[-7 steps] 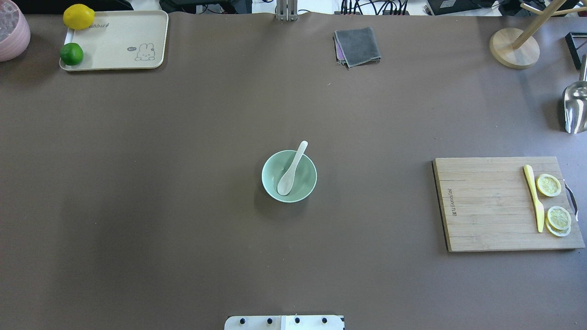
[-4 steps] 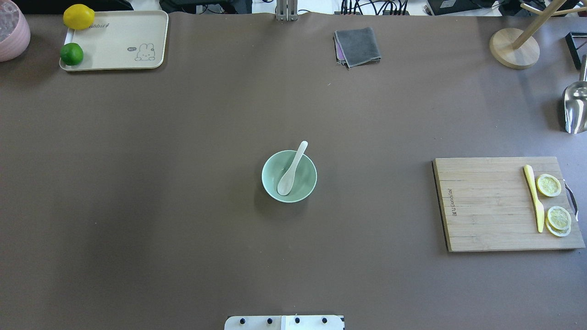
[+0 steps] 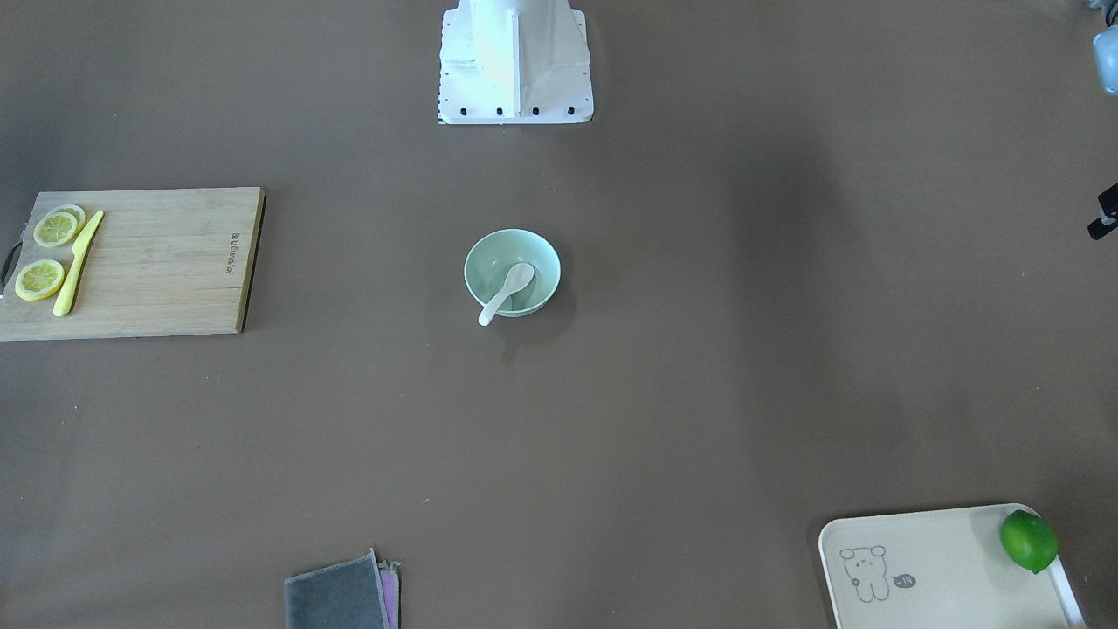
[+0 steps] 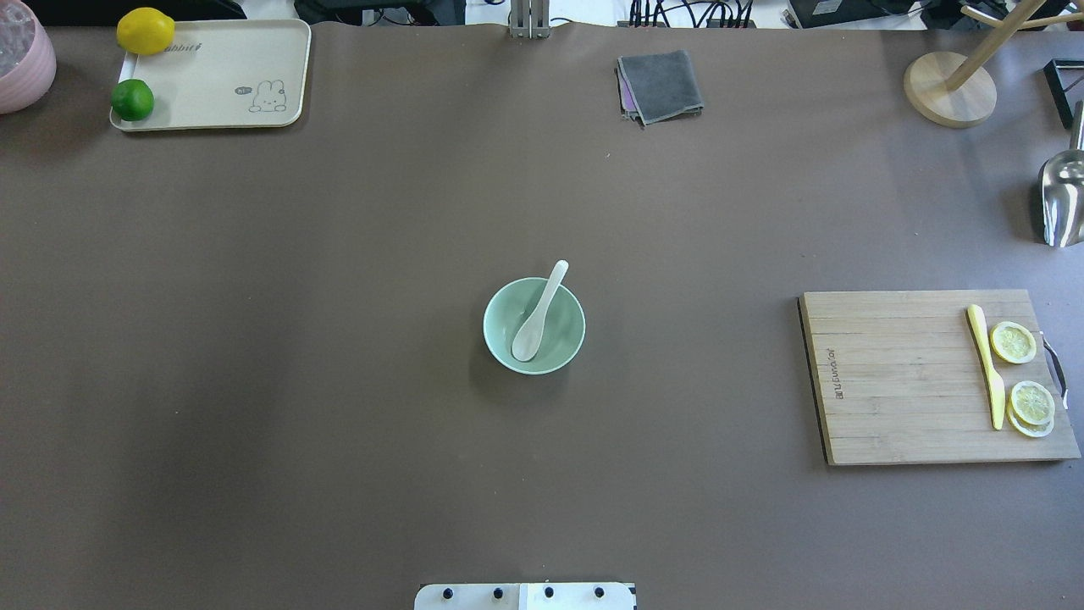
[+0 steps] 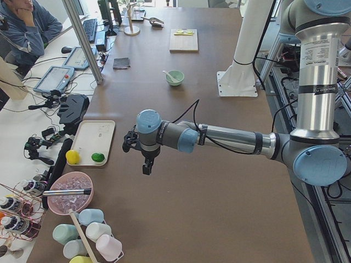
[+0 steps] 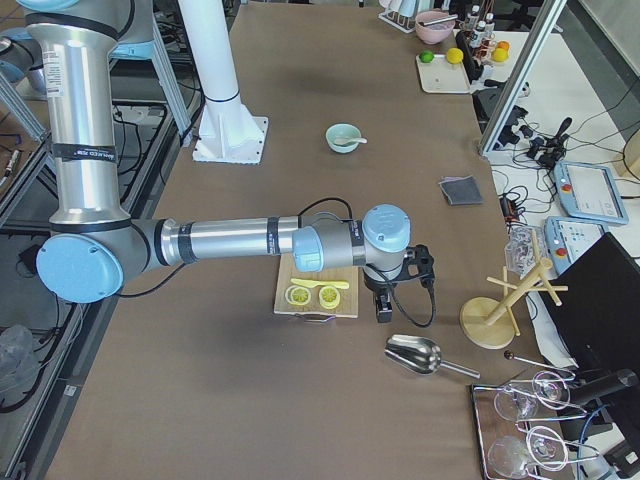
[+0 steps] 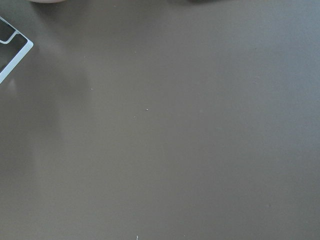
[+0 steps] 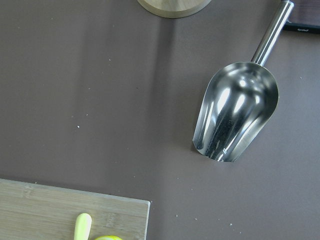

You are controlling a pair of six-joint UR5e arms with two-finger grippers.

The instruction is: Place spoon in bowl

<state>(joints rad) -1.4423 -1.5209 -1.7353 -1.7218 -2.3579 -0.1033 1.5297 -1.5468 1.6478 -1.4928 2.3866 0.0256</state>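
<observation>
The white spoon point(image 4: 538, 312) lies in the pale mint-green bowl point(image 4: 491, 326) at the table's middle, scoop inside, handle resting on the far rim and sticking out over it. Both also show in the front view: the spoon point(image 3: 507, 292) and the bowl point(image 3: 476, 262). The left gripper point(image 5: 147, 166) shows only in the exterior left view, hanging above the table far from the bowl point(image 5: 175, 78). The right gripper point(image 6: 383, 308) shows only in the exterior right view, above the table by the cutting board. I cannot tell whether either is open or shut.
A wooden cutting board point(image 4: 898, 381) with a yellow knife point(image 4: 987, 366) and lemon slices lies at the right. A metal scoop point(image 8: 237, 117) and a wooden stand point(image 4: 948, 89) are at the far right. A cream tray point(image 4: 220, 76) with a lemon and a lime and a grey cloth point(image 4: 660, 85) lie at the back.
</observation>
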